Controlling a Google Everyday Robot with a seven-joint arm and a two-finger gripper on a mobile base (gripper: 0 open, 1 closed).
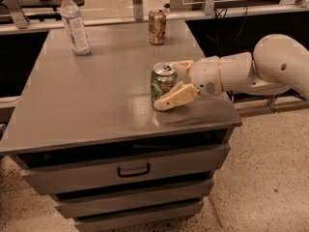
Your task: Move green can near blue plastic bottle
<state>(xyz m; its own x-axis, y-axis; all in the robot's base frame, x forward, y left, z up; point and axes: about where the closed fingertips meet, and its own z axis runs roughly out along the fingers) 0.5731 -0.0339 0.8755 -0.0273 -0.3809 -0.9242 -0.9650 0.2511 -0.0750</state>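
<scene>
The green can [161, 83] stands upright near the right front of the grey cabinet top [96, 100]. My gripper [175, 82] reaches in from the right at can height. It is open, with one finger [170, 99] in front of the can and the other behind it, so the can sits partly between them. The blue plastic bottle [74, 24], clear with a white cap, stands upright at the far left corner of the top, far from the can.
A brown-gold can [157, 27] stands near the far right corner of the top. The cabinet has drawers [130, 168] below. My white arm [260, 69] spans the right edge. Dark shelving and a rail lie behind.
</scene>
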